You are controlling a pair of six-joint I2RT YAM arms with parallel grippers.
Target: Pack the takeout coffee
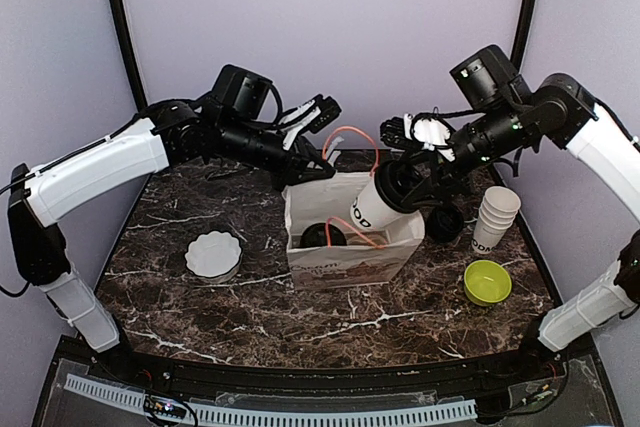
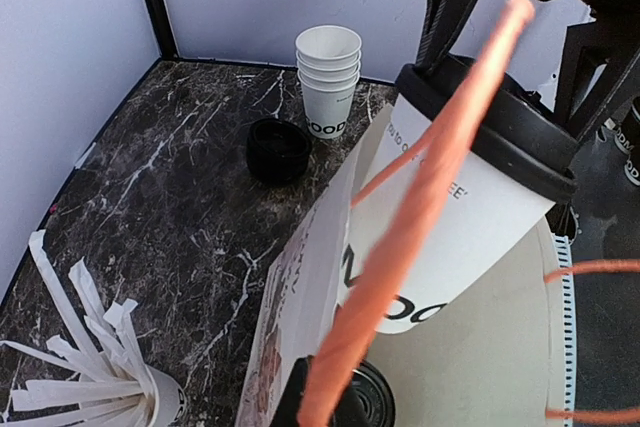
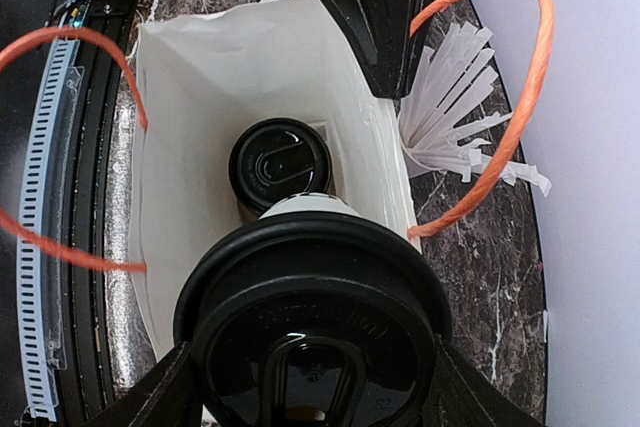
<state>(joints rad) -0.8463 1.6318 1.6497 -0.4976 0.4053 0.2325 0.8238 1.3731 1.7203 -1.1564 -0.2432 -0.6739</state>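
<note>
Right gripper (image 3: 310, 379) is clamped on the held cup (image 2: 450, 217) at its black lid, a finger on each side. Only the finger bases show in the right wrist view, and the lid fills the lower middle of it. The held cup is tilted, base down, at the mouth of the bag (image 3: 200, 77). The base is past the rim. Its lettering is partly hidden by an orange handle (image 2: 430, 177) crossing in front.

The second cup (image 3: 280, 164) stands upright on the bag floor just beneath. Only its black lid shows; the body is hidden by the held cup and the bag walls.

Left gripper (image 1: 305, 169) is closed on the bag's far rim. One black finger shows at the rim in the right wrist view, and the pinch itself is mostly cut off at the bottom of the left wrist view.

Just beside that rim are the straws (image 3: 455, 107); their cup is cut off at the frame edge. Right of the bag are a stack of lidless cups (image 2: 328, 77) and, near it, a loose lid (image 2: 278, 150). A green bowl (image 1: 487, 282) sits nearer the arm bases, and a white fluted dish (image 1: 213, 254) lies left of the bag on the dark marbled table (image 1: 200, 317).
</note>
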